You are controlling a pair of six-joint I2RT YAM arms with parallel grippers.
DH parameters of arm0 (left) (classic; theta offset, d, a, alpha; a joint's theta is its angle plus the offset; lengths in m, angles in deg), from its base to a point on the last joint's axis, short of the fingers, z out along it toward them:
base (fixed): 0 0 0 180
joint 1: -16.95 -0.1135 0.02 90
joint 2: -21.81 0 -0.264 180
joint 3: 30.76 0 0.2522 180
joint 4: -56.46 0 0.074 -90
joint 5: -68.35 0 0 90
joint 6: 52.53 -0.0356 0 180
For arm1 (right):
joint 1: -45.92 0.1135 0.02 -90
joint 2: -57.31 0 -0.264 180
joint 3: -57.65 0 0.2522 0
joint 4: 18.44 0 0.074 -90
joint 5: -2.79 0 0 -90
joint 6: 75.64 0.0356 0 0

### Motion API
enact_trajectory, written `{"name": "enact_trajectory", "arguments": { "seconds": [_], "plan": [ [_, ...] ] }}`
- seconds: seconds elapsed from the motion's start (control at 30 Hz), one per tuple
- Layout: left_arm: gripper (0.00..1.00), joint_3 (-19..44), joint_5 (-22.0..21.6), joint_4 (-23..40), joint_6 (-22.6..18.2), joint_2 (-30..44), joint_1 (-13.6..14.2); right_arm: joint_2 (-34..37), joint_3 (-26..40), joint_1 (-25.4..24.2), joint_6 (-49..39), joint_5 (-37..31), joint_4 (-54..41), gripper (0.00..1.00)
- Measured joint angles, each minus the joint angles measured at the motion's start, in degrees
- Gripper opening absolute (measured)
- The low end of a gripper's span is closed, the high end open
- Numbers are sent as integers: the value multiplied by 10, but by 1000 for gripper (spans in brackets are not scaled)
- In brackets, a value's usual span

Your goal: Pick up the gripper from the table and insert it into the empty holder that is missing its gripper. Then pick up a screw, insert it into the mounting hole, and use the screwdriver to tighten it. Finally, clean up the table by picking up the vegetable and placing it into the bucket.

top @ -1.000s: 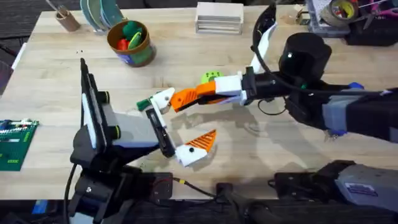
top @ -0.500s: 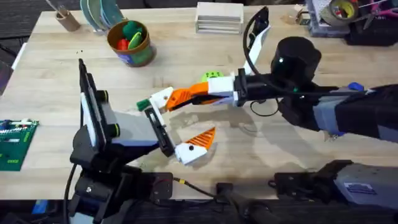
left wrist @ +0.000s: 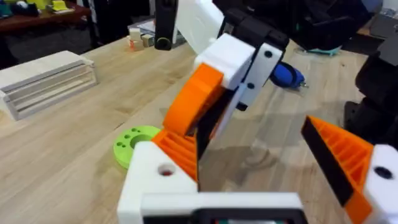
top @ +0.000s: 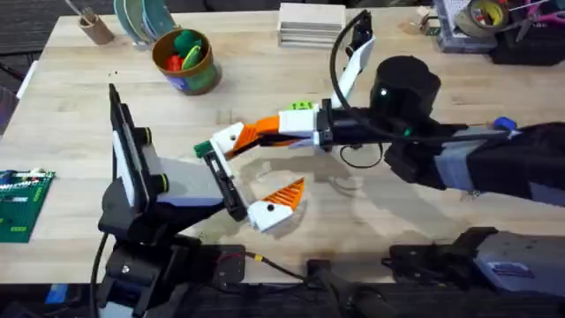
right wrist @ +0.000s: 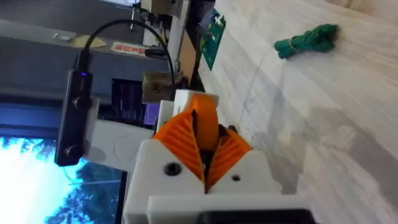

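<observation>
My right gripper (top: 284, 127) is shut on the orange ribbed gripper (top: 250, 138) and holds its tip against the white holder (top: 228, 139). That holder is the far finger mount of my left gripper (top: 252, 175), which stands wide open. The left gripper's near finger (top: 275, 210) carries its own orange pad. In the left wrist view the gripper (left wrist: 177, 148) sits against the holder (left wrist: 155, 180). The right wrist view shows the gripper (right wrist: 205, 124) pinched between my pads. The dark green vegetable (top: 202, 148) lies beside the holder. The bucket (top: 185, 60) stands at the back left. A blue screwdriver (top: 503, 124) peeks from behind the right arm.
A lime-green disc (top: 298, 108) lies just behind the right gripper. A white slatted block (top: 311, 25) and a brown cup (top: 93, 26) stand along the far edge. A green circuit board (top: 19, 203) is at the left edge. The bucket holds green and red toys.
The right arm has moved left and slightly toward the near edge, carrying the orange gripper up against the holder. The left arm has barely moved.
</observation>
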Motion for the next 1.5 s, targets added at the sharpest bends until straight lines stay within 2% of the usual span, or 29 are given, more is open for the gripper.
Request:
{"name": "enact_trajectory", "arguments": {
  "seconds": [0.47, 0.73, 0.97, 1.07, 1.13, 1.27, 1.47, 1.5],
  "plan": [
    [993, 0, -72, -3, 4, 0, -18, 86, 87, 22, -2, -16, 0, 11],
    [993, 1, -75, -3, 5, 0, -18, 88, 88, 22, -2, -15, -3, 11],
    [993, 1, -71, -3, 4, 0, -18, 88, 90, 14, -2, 4, -5, 142],
    [993, 1, -57, -3, 0, 0, -14, 89, 90, -2, -2, 37, -8, 237],
    [993, 1, -32, -1, -1, 0, -8, 92, 91, -14, -2, 66, -9, 324],
    [993, 1, 25, 3, -4, 0, 9, 97, 97, -36, -2, 111, -7, 560],
    [993, 1, 51, 6, -5, 0, 9, 97, 98, -59, -7, 153, -9, 941],
    [993, 1, 52, 6, -5, 0, 9, 97, 98, -62, -11, 155, -12, 955]
  ]
}}
